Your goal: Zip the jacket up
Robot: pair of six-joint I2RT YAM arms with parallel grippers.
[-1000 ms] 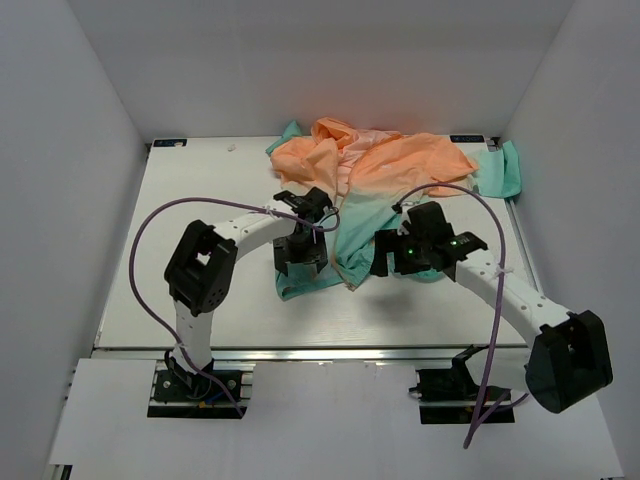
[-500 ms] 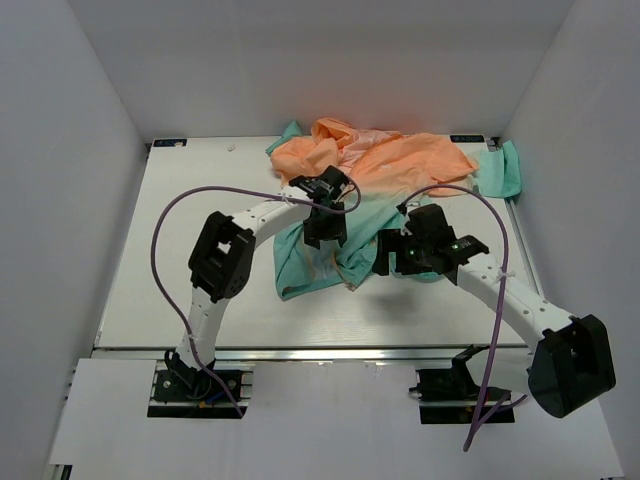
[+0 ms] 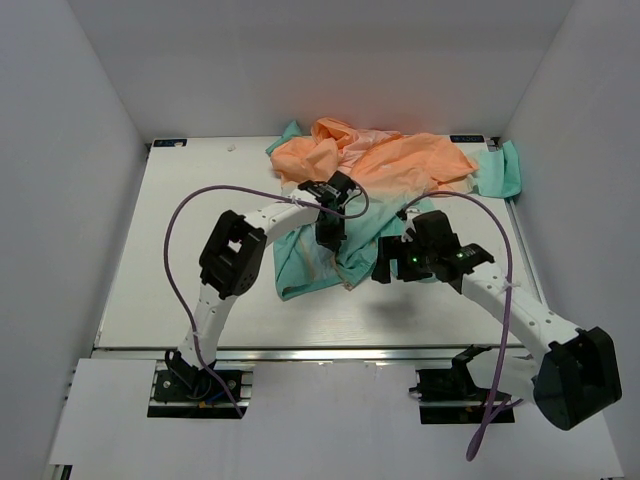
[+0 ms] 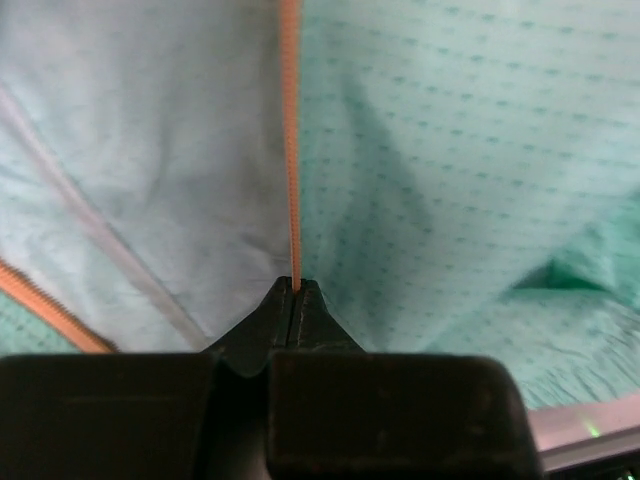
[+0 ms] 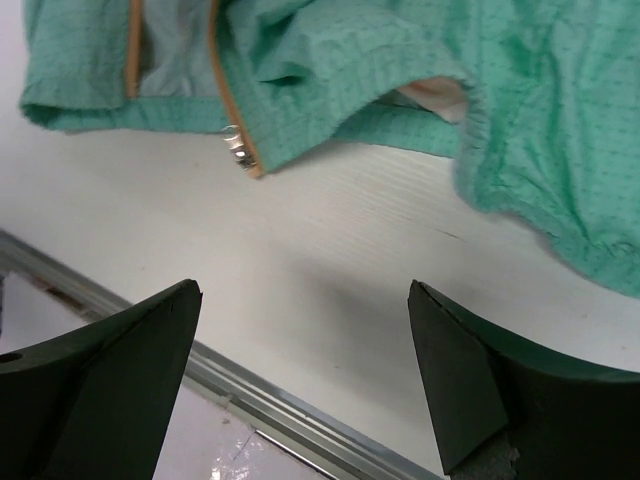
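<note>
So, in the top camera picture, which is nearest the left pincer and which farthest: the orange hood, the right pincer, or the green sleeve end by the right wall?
From the left pincer, shut on the jacket:
1. Right pincer, just to its right.
2. Orange hood, farther back.
3. Green sleeve end, far at the back right.

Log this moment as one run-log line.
left gripper: shut on zipper tape of jacket | right gripper: open, over table, holding nothing | front: unzipped, slider at hem
</note>
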